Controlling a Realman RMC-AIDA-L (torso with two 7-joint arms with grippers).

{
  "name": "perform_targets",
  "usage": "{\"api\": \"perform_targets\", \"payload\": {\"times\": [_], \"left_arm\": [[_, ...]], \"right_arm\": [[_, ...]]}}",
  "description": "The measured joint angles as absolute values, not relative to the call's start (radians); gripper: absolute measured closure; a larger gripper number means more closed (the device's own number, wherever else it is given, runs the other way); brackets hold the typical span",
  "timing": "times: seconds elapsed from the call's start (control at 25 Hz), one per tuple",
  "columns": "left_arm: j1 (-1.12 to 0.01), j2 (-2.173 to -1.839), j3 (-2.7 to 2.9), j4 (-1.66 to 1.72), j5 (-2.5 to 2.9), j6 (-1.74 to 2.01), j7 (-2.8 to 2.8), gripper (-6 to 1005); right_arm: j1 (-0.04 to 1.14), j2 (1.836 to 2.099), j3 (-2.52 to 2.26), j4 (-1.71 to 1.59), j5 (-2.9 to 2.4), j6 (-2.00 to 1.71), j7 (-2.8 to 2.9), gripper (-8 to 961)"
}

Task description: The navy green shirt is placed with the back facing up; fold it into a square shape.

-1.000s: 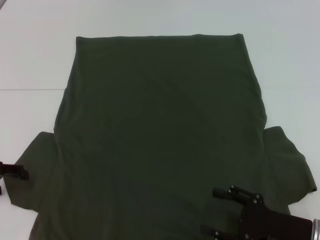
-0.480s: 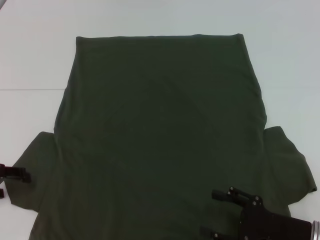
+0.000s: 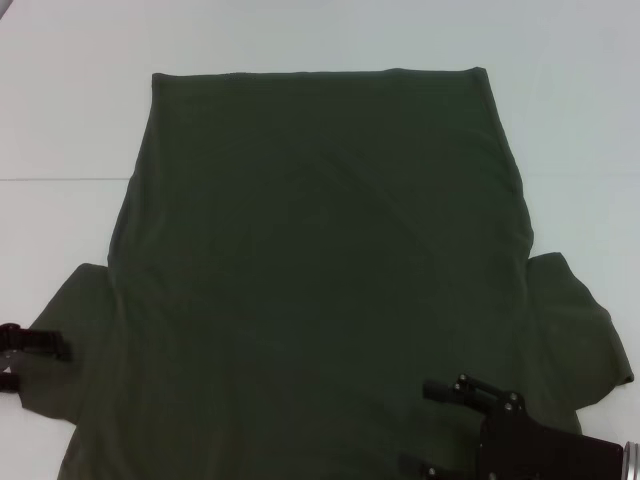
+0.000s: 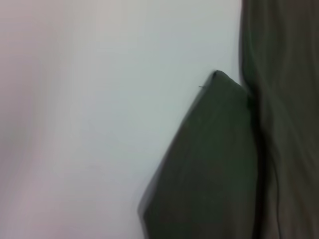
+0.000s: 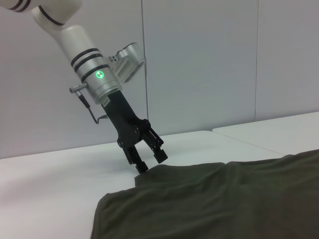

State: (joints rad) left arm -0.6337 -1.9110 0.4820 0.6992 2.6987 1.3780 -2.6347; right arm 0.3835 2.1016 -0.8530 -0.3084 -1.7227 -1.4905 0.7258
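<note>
Head view first, going left to right: the left gripper (image 3: pixel 28 362) is at the outer edge of the shirt's left sleeve, right down at the white counter (image 3: pixel 60 120); the right wrist view shows it too (image 5: pixel 148 160), tips down, fingers (image 5: pixel 160 153) spread a little with the sleeve edge just below and between them, not pinching anything as far as I can see; whether the tips actually touch the cloth I can't tell. Left wrist view only gets the pointed sleeve corner lying flat on the counter, no fingers in it.

Next over, the dark green shirt (image 3: pixel 320 260) is spread flat on the counter, plain side up, hem at the far end, both short sleeves sticking out to the sides, pretty smooth with only faint creases.

Then the right gripper (image 3: pixel 430 428) sits over the near right part of the shirt body, inboard of the right sleeve; its fingers are spread apart and empty, pointing toward the shirt's middle.
</note>
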Motion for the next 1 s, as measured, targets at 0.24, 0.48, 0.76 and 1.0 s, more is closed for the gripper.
{"api": "perform_targets", "payload": {"times": [0.24, 0.48, 0.76, 1.0], "left_arm": [[-0.643, -1.907, 0.485, 0.686, 2.699, 1.374, -2.634, 67], [-0.642, -1.895, 0.482, 0.688, 2.708, 1.373, -2.641, 66], [-0.647, -1.891, 0.489, 0.684, 2.714, 1.373, -2.653, 67], [-0.655, -1.89, 0.491, 0.661, 2.72, 1.374, -2.654, 67]], "right_arm": [[0.383, 2.102, -0.853, -0.308, -1.723, -1.492, 0.727, 57], [0.384, 2.101, -0.853, -0.308, -1.723, -1.492, 0.727, 57], [0.384, 2.102, -0.853, -0.308, -1.723, -1.492, 0.727, 57], [0.385, 2.102, -0.853, -0.308, -1.723, -1.493, 0.726, 57]]}}
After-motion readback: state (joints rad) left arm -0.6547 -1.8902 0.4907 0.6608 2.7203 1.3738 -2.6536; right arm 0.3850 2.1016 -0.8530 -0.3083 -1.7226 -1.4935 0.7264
